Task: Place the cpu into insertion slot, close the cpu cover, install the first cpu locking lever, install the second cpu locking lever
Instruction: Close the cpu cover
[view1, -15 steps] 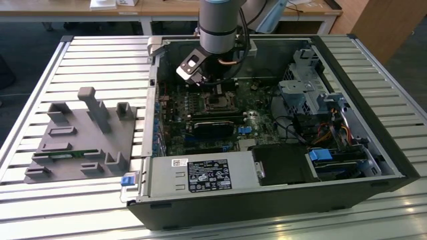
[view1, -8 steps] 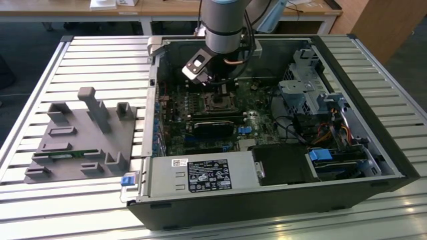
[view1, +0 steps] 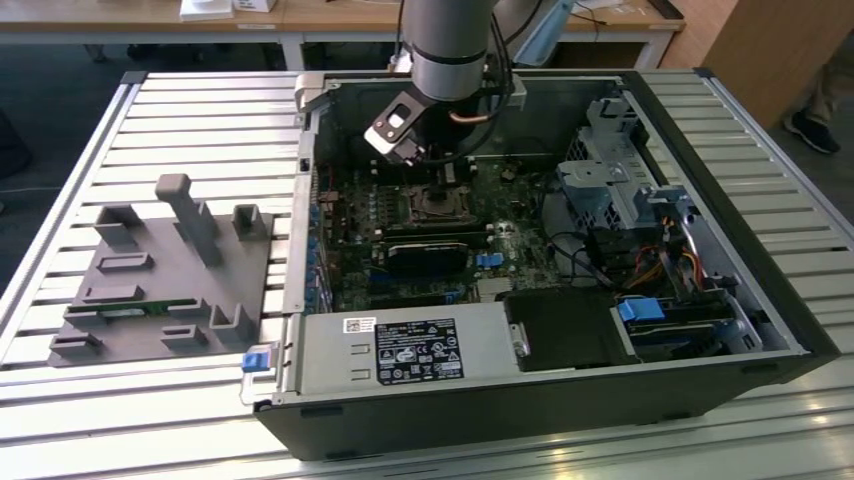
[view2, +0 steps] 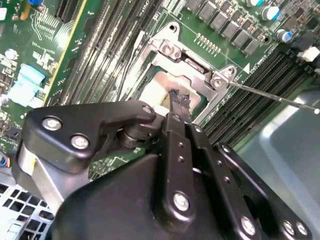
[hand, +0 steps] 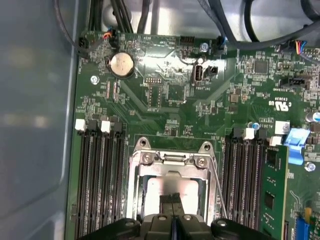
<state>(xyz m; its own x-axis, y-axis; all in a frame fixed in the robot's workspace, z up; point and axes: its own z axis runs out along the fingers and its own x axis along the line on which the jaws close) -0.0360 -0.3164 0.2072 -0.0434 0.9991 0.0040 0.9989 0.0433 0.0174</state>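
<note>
The black end effector (view1: 449, 178) hangs in the upper centre of the exterior view. It reaches into the open black computer case (view1: 534, 420), which lies on the slatted metal table (view1: 174, 120). In the first wrist view its fingers (hand: 167, 204) are pressed together into a narrow pair, and they grip nothing. Their tips are at the small square cpu with a pale metallic top (hand: 150, 192). The cpu sits in the socket on the green motherboard (hand: 170, 100), showing through the window of the thin silvery cpu cover (hand: 134, 185). A thin wire locking lever (view2: 270, 97) juts out beside the socket.
</note>
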